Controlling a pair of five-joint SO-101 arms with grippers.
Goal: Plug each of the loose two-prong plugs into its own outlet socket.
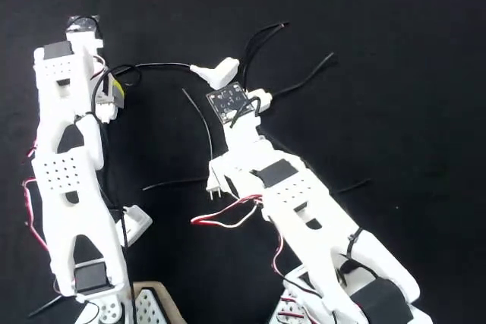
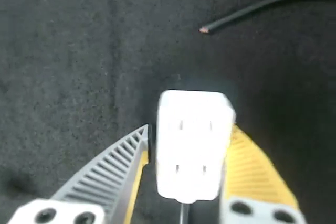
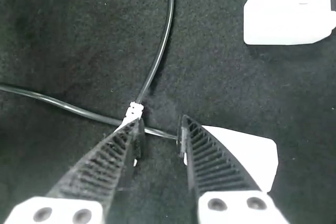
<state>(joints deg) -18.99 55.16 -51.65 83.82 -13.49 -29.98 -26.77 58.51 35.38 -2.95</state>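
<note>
**A:** Where's the socket, and who has it?

**B:** The white plastic outlet block (image 2: 191, 145), slots facing the camera, sits inside the left claw (image 2: 189, 128). The grey ribbed finger and the yellow one are closing on its two sides, but that claw isn't clamped on it yet.

**A:** And the right claw (image 3: 161, 121)?

**B:** Parted and holding nothing. A thin black cable (image 3: 52, 103) runs across just beyond its tips.

**A:** What could go wrong?

**B:** I'd guess closing now would pinch that cable instead of a plug and drag the cords about. A plug pushed in crooked might also twist the block out of the left claw, which would only grip its sides.

**A:** Anything else around?

**B:** A white wedge-shaped plug body (image 3: 286, 17) lies ahead of the right claw, off to one side. A flat white piece (image 3: 252, 156) lies partly under one of its fingers. A white two-prong plug (image 1: 215, 185) rests behind that claw, beside its arm. Loose cords sprawl over the black cloth tabletop (image 1: 410, 73).
</note>
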